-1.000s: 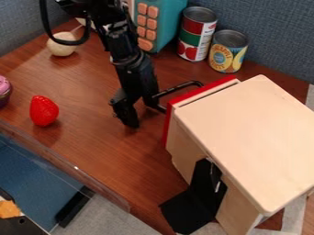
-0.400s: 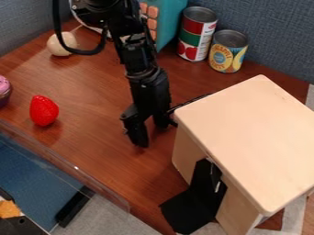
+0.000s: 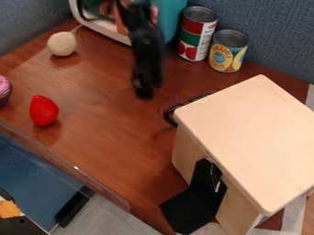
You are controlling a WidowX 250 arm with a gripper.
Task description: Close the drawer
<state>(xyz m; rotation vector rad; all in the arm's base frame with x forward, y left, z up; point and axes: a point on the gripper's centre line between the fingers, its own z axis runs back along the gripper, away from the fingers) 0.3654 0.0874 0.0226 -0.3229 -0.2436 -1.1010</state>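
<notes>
A small wooden cabinet stands at the right of a brown table, its drawer pushed in as far as we can judge. The drawer's black wire handle juts out past the left edge of the cabinet's pale top, and we see no open drawer box between the two. The drawer's place is in the cabinet, under that top.

The black gripper hangs over the table on the handle's upper left, apart from it, with a red strawberry off to one side and two food cans to the other. Blur covers the gripper, and we cannot tell whether it stands wide or narrow; we make out nothing held in it.

By our reading, the closing is done or very nearly so. The overhanging top hides the seam, so we cannot rule out a sliver of gap. If one remains, we would expect a light push squarely on the drawer front to finish it; otherwise all that is left is for the arm to keep clear of the handle.
</notes>
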